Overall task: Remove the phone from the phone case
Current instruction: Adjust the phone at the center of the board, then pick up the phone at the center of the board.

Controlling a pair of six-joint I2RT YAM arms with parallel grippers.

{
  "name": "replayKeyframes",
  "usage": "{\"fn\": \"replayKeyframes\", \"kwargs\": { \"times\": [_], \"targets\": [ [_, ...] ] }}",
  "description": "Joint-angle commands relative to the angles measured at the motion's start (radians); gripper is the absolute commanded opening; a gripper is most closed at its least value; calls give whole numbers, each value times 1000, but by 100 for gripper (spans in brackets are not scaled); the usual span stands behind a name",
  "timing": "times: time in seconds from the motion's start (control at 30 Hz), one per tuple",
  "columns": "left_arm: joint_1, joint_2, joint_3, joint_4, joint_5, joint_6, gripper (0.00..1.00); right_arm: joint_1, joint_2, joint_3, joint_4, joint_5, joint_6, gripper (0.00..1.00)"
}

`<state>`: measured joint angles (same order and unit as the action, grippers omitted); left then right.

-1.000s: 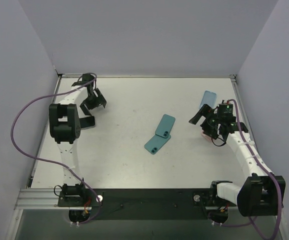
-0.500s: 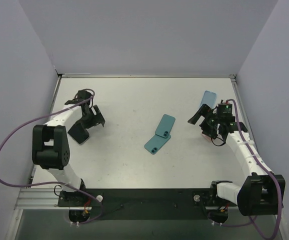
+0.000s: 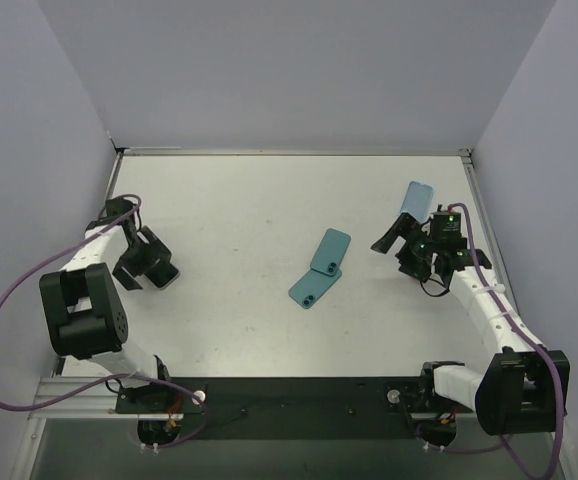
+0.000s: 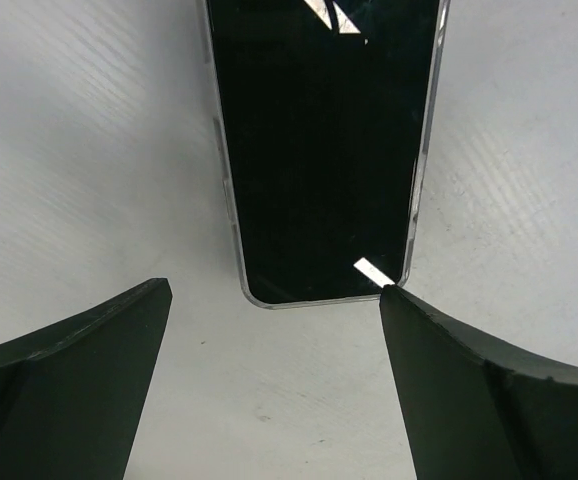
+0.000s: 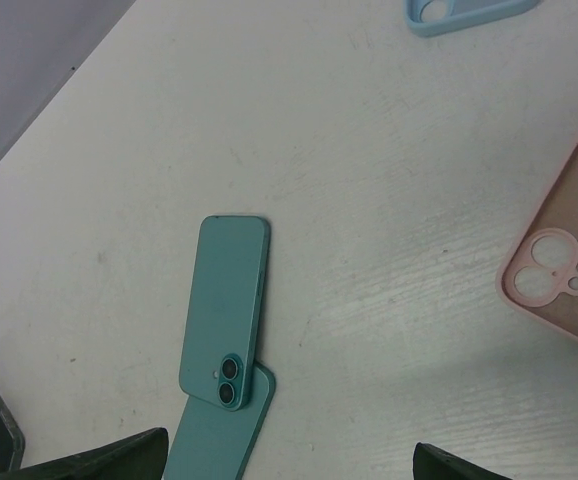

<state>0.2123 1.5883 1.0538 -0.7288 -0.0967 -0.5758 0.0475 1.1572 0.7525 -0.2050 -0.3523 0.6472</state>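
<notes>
While we are holding the left tool [image 4: 274,300] spread open just above the white table [image 3: 239,210], its two dark fingers [image 4: 79,380] are flanking the near end of a black-screened phone with a silver edge [image 4: 319,150], which is lying face up near the table's left side. Our right tool [image 5: 289,445] is hanging open too at the right, near a pink silicone phone case [image 5: 569,280] and a pale blue phone case [image 5: 469,12]. Mid-table, a teal phone-shaped slab with twin lenses [image 5: 226,310] is lying back up, overlapping a second teal piece [image 5: 214,440].
</notes>
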Motion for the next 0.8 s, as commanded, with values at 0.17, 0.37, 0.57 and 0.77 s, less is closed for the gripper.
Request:
{"fn": "replayKeyframes", "kwargs": {
  "times": [0.17,0.37,0.57,0.77],
  "targets": [
    [-16,45,5,100,75,-45,97,8,-10,-2,13,-30,0,99],
    [-16,127,44,85,3,-73,97,11,1,-8,16,-42,5,99],
    [-73,186,98,49,-89,-110,97,11,-10,-16,15,-37,6,99],
    [-74,177,83,91,-45,-127,97,12,-17,-15,10,-40,8,99]
  ]
}}
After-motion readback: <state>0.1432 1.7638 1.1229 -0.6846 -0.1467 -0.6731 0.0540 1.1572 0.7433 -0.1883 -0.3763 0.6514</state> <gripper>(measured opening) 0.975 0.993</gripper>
